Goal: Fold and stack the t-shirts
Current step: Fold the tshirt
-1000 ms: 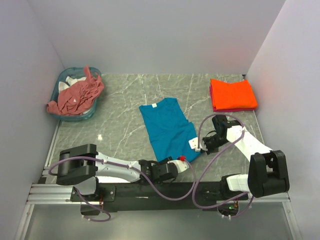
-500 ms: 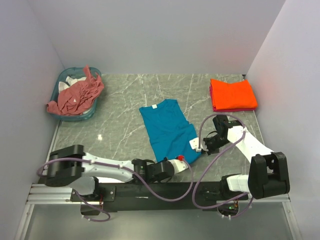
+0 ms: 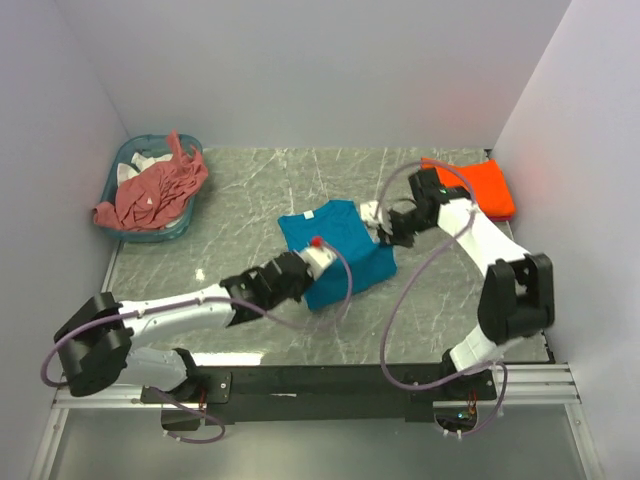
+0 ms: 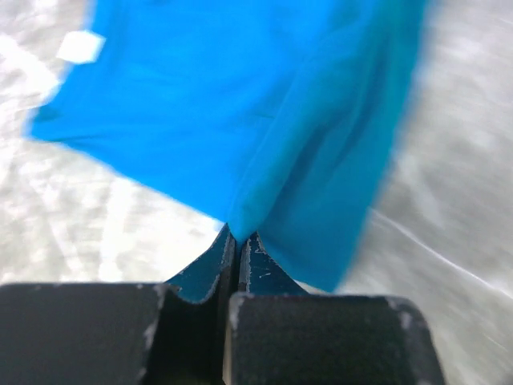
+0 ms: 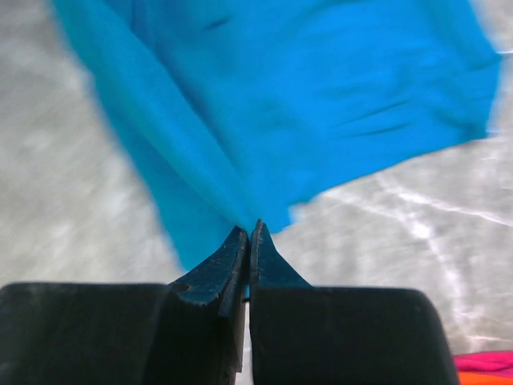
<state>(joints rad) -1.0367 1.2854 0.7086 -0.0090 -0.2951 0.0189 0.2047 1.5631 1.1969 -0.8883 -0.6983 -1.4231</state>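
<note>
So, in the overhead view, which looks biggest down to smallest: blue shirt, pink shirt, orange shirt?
1. The teal-blue t-shirt and salmon-pink t-shirt: about alike.
2. The orange t-shirt, folded, partly hidden.

Grey marbled table [image 3: 240, 190] in front of me; blue t-shirt [image 3: 335, 235] lies near the middle, partly folded on itself; folded orange t-shirt [image 3: 487, 185] sits at the far right corner; teal basket [image 3: 172, 231] stands at the far left corner, pink t-shirt [image 3: 150, 190] heaped in it, spilling over its rim; all three well apart.
</note>
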